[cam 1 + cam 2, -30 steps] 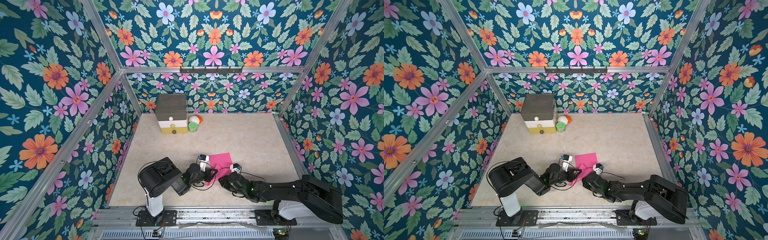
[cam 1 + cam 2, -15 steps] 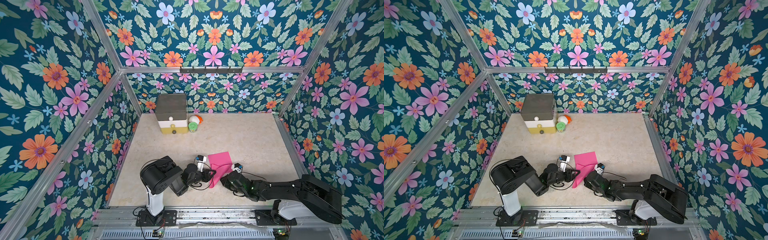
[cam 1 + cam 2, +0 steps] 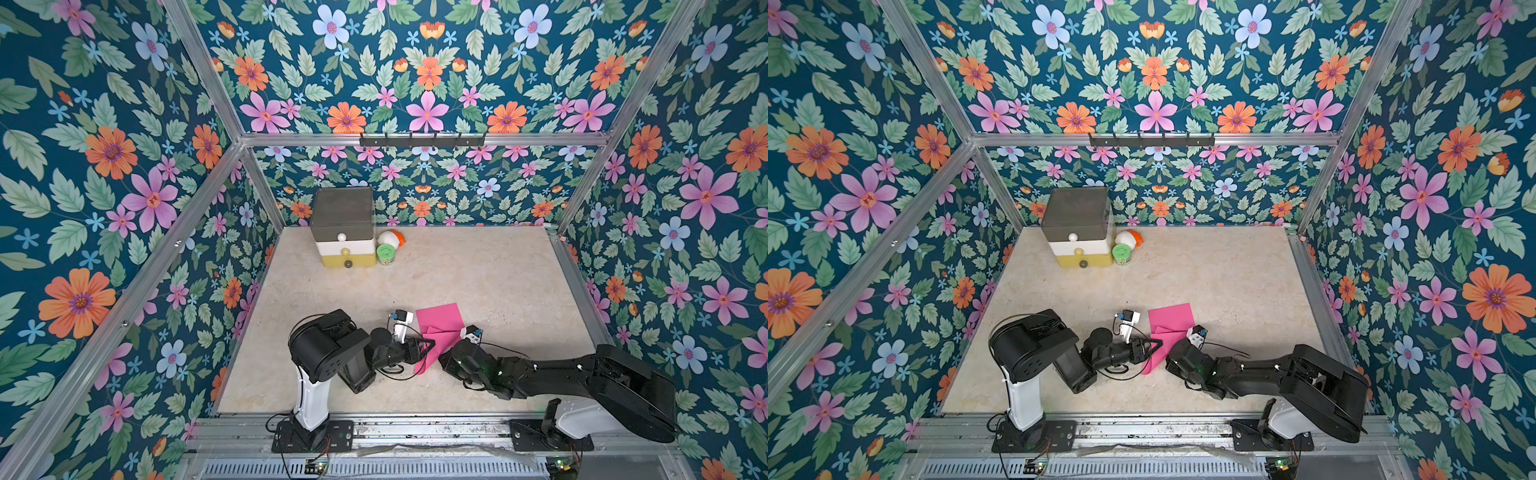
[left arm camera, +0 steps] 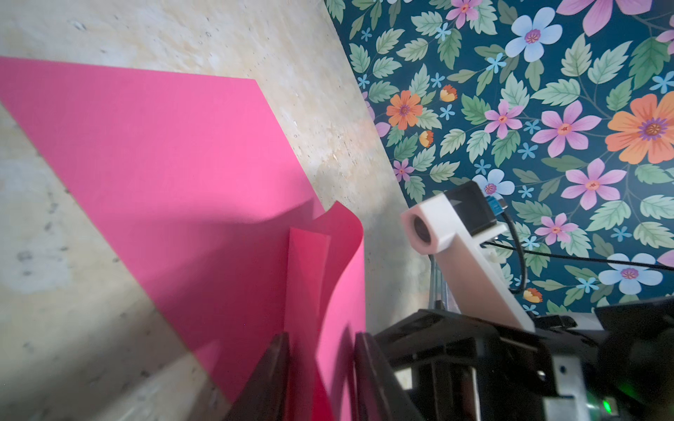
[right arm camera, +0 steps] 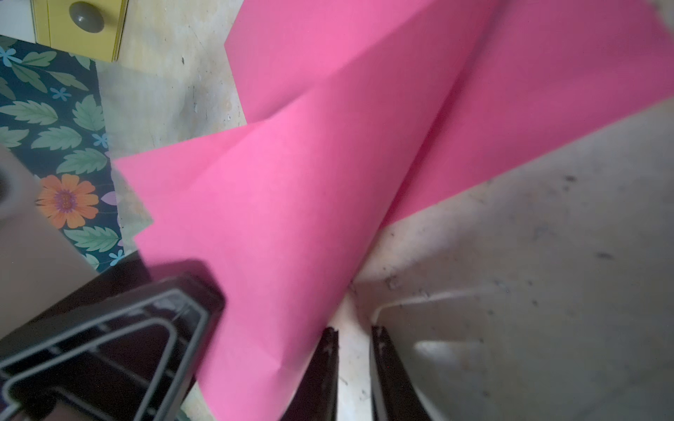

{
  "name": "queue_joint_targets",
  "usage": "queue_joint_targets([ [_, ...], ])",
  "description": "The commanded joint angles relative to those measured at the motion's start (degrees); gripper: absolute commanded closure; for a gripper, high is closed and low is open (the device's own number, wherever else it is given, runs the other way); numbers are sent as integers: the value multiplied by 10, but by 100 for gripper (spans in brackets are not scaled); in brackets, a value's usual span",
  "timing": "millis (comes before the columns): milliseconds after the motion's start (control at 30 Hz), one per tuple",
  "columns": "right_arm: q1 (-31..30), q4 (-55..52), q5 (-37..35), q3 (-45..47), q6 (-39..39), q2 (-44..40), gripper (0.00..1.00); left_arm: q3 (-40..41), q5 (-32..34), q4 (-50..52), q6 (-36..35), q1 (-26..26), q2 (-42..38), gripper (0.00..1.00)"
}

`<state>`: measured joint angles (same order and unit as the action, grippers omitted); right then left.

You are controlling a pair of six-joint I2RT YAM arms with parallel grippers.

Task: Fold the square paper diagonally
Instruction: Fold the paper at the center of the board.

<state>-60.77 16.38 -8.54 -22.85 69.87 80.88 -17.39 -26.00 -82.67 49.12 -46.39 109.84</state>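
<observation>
One pink paper (image 3: 439,322) lies at 6 o'clock on the surface (image 3: 490,278). Its far part is flat; its near part is lifted and curled.
Your left fingers (image 4: 271,364) are spread, with one raised flap between them.
Your right fingers (image 5: 322,364) show a narrow gap with nothing in it; the paper is just beside them.
At 11 o'clock: one drawer box (image 3: 343,232), one jar (image 3: 385,253), one bottle (image 3: 392,237).

In both top views the wrists (image 3: 469,361) cover part of the pink paper (image 3: 440,320), and the jaws are too small to read. The left wrist view cuts off the paper and the left gripper (image 4: 321,364); the right wrist view crops the yellow drawer (image 5: 80,25).
</observation>
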Motion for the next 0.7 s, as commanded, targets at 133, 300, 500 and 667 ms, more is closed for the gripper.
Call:
queue_joint_targets([
  [133,8,-26,-2,1,7,-14,79,-3,-13,-26,-2,2,4,67],
  [300,12,-32,3,-16,0,-2,79,-1,-13,-29,-1,2,1,67],
  [500,13,-40,6,-30,-5,13,80,0,-14,-28,-1,2,-2,68],
  [667,13,-116,-30,-33,-19,-35,80,-6,-8,-1,-6,2,-12,86],
])
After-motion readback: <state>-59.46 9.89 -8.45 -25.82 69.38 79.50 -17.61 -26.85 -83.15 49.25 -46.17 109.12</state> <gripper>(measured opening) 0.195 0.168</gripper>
